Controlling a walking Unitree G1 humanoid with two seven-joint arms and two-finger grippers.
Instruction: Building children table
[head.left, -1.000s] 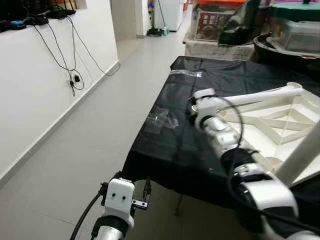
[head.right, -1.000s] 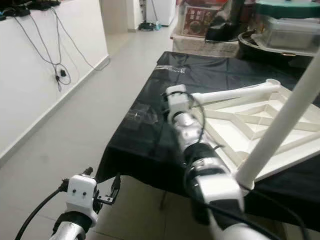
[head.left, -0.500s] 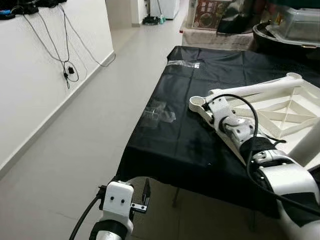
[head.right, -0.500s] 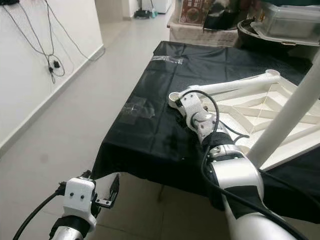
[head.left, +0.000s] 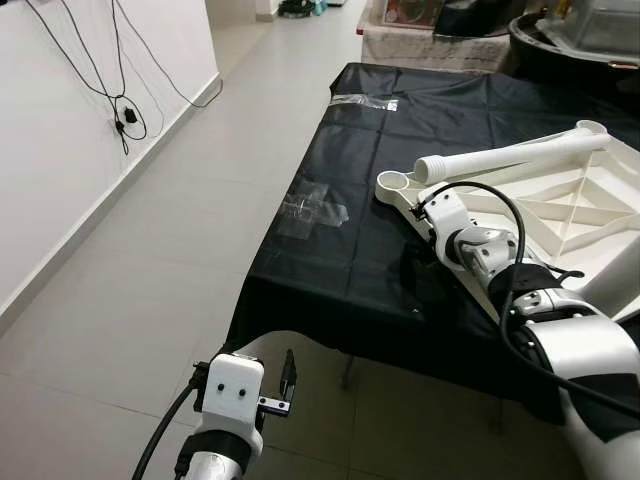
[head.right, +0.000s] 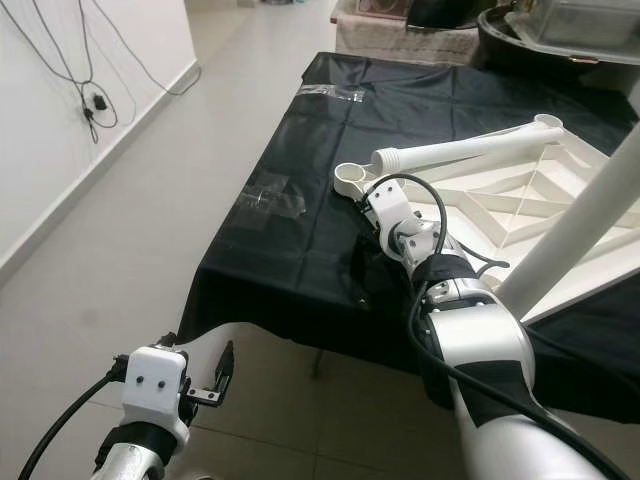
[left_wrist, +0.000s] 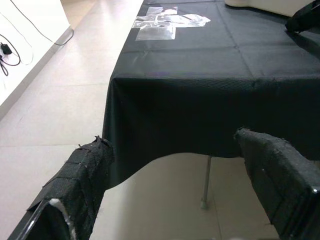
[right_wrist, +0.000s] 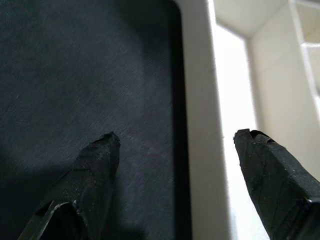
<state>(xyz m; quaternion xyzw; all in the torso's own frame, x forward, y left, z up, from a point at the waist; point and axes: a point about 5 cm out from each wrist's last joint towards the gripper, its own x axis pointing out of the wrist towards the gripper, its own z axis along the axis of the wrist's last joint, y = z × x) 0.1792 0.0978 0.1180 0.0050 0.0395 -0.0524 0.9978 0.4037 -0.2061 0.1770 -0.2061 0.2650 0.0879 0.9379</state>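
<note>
An upturned white plastic table top (head.left: 560, 215) lies on a table under a black cloth (head.left: 340, 260). One white leg (head.left: 510, 155) lies across it, near an empty corner socket (head.left: 392, 182). Another white leg (head.right: 575, 225) stands upright at the right. My right arm reaches over the cloth to the top's near rim. My right gripper (right_wrist: 178, 137) is open, and its fingertips (right_wrist: 102, 150) straddle that white rim (right_wrist: 200, 125) just above it. My left gripper (left_wrist: 172, 142) hangs open below the table's near edge, holding nothing.
Clear plastic wrap (head.left: 312, 210) and a taped patch (head.left: 362, 101) lie on the cloth. Boxes and tubs (head.left: 440, 15) stand past the table's far end. A white wall with hanging cables (head.left: 125, 115) runs along the left, with tiled floor (head.left: 150, 250) between.
The head view has tilted down. My right gripper has come away from the lying leg's end and lowered to the table top's near rim. The left arm has stayed put.
</note>
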